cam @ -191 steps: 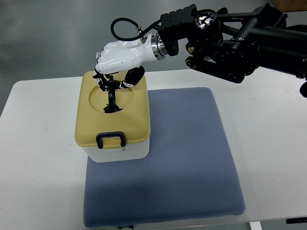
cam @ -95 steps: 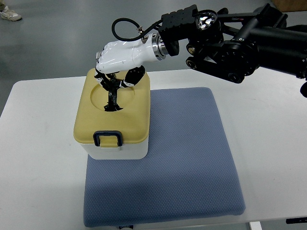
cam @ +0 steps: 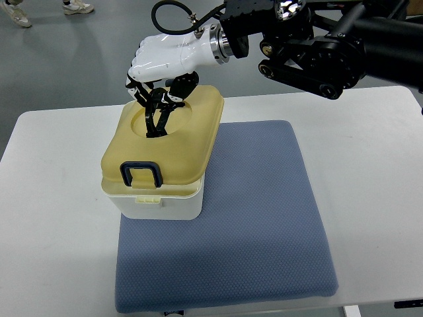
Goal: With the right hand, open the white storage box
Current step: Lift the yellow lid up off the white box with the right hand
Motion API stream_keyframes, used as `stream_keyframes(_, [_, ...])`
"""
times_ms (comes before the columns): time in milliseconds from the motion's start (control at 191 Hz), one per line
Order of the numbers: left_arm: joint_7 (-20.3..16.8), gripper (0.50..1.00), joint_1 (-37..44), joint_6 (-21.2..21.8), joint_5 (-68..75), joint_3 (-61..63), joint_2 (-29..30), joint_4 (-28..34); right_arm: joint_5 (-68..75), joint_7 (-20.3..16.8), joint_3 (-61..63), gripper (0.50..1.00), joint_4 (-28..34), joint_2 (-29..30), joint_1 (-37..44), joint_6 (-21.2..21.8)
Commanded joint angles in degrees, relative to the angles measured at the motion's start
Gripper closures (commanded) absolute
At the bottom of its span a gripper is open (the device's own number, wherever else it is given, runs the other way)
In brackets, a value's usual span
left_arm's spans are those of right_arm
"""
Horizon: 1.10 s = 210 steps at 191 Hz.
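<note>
Feet of a person (cam: 39,9) are glimpsed at the upper left corner, on the grey floor well apart from the work. Nearer, the white table (cam: 46,218) is seen bare along its left side, and no left arm is shown anywhere in the top view. On the table's left-centre the white storage box (cam: 158,203) is set, its base resting on the left part of the blue cushion mat (cam: 258,218). The box's yellow lid (cam: 165,142) is tilted: its far right edge is raised clear of the white body and the near edge, with the dark blue latch handle (cam: 140,175), is lifted off the rim too. Directly above the lid's round recess the right hand (cam: 158,105) is placed, its dark fingers (cam: 155,117) curled down into the recess and closed on the lid there. The hand's arm is brought in from the upper right, so the box lies below and to the left of the wrist, and the lid's longer side runs from the near edge towards the far one. A further lift up and back is judged to be what the opening calls for. To the right, only the mat's open surface and more table are found; nothing is placed in the lid's way.
</note>
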Motion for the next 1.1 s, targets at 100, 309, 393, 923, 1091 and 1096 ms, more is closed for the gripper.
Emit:
stream_keyframes(100, [0.0, 0.5, 0.02, 0.0, 0.0, 0.0, 0.0, -0.04, 0.1, 0.0, 0.35, 1.0, 0.09, -1.4, 0.12, 0.13])
stream_keyframes(309, [0.0, 0.5, 0.02, 0.0, 0.0, 0.0, 0.0, -0.04, 0.89, 0.0, 0.44, 1.0, 0.18, -3.24, 2.14, 0.04])
stream_keyframes(393, [0.0, 0.5, 0.02, 0.0, 0.0, 0.0, 0.0, -0.04, 2.03, 0.0, 0.44, 1.0, 0.26, -4.12, 3.11, 0.13])
stream_keyframes(923, [0.0, 0.5, 0.02, 0.0, 0.0, 0.0, 0.0, 0.05, 3.79, 0.0, 0.0, 1.0, 0.88, -14.32, 3.29, 0.74])
stream_keyframes(1091, [0.0, 0.5, 0.02, 0.0, 0.0, 0.0, 0.0, -0.04, 3.62, 0.0, -0.27, 1.0, 1.84, -18.36, 1.62, 0.39])
stream_keyframes(1096, [0.0, 0.5, 0.02, 0.0, 0.0, 0.0, 0.0, -0.04, 3.62, 0.0, -0.27, 1.0, 1.85, -18.36, 1.62, 0.39])
